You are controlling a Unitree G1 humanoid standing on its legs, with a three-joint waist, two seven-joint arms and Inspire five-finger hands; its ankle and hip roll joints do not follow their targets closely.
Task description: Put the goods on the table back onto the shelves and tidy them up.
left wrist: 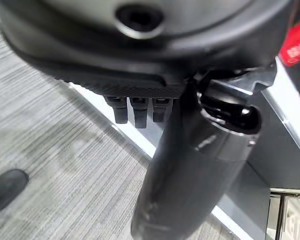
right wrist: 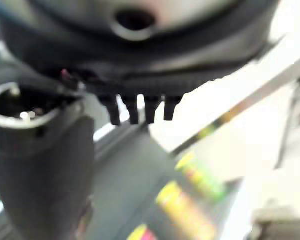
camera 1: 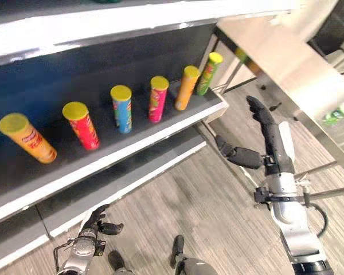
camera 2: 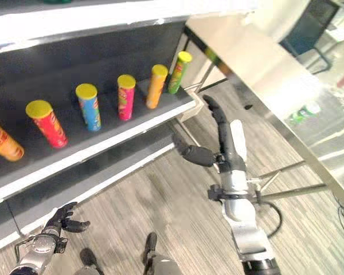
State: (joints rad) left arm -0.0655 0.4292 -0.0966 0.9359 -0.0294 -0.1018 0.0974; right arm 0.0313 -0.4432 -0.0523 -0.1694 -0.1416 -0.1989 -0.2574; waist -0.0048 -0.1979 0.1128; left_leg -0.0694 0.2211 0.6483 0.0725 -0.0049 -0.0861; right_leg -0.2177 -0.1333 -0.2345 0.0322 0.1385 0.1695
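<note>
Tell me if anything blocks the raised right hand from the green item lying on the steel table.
Nothing visible does. The right hand is open and held up beside the steel table's edge; the green item lies further along the bare tabletop.

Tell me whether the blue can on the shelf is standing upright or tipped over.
Upright. The blue can stands on its base on the dark shelf, yellow lid on top, in the row of cans, apart from its neighbours.
</note>
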